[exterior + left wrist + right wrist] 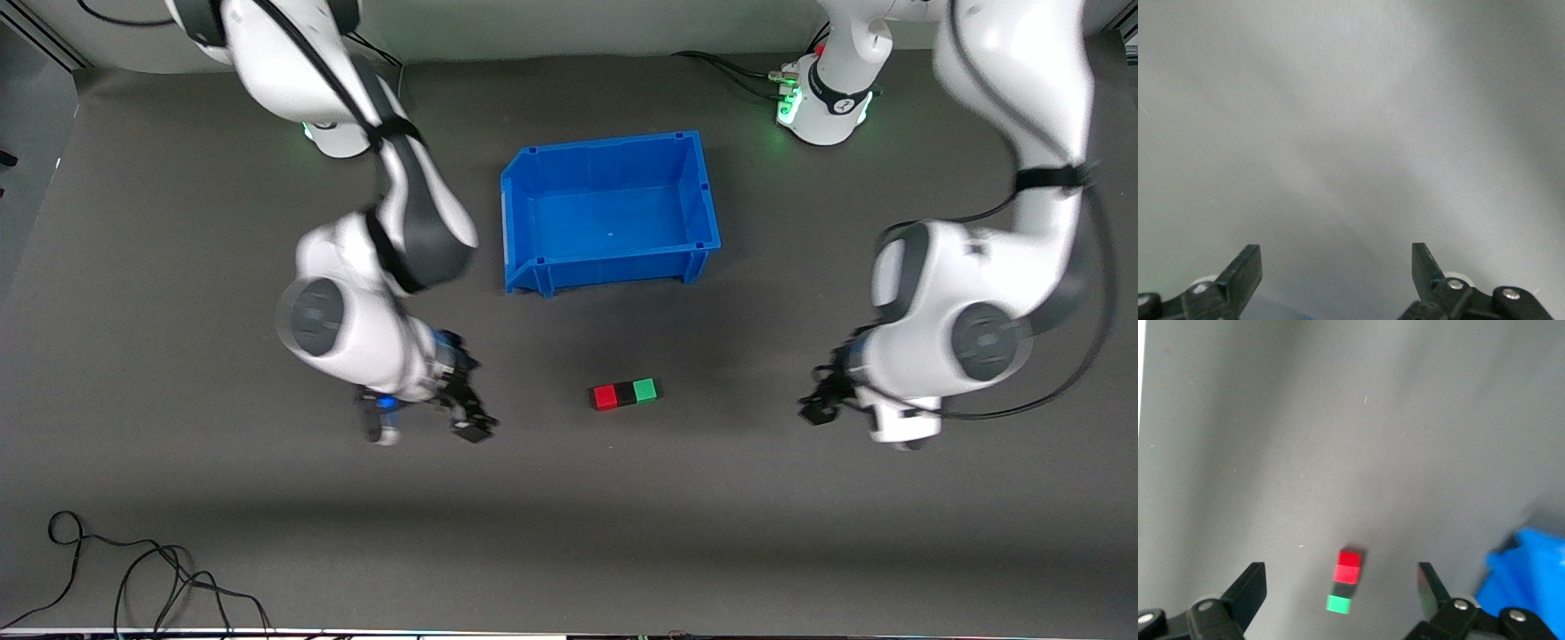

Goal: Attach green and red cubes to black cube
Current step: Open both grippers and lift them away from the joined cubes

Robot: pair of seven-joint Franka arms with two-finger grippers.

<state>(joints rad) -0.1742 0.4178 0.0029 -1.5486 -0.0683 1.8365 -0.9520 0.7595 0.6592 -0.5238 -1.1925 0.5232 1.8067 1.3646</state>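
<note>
The red cube, black cube and green cube lie joined in one row on the dark table, with the black one in the middle. The row also shows in the right wrist view: red, black, green. My right gripper is open and empty, over the table beside the row toward the right arm's end. My left gripper is open and empty, over bare table toward the left arm's end. Its fingers frame only the table surface.
An empty blue bin stands farther from the front camera than the cubes; its corner shows in the right wrist view. Loose black cables lie at the table's near edge, toward the right arm's end.
</note>
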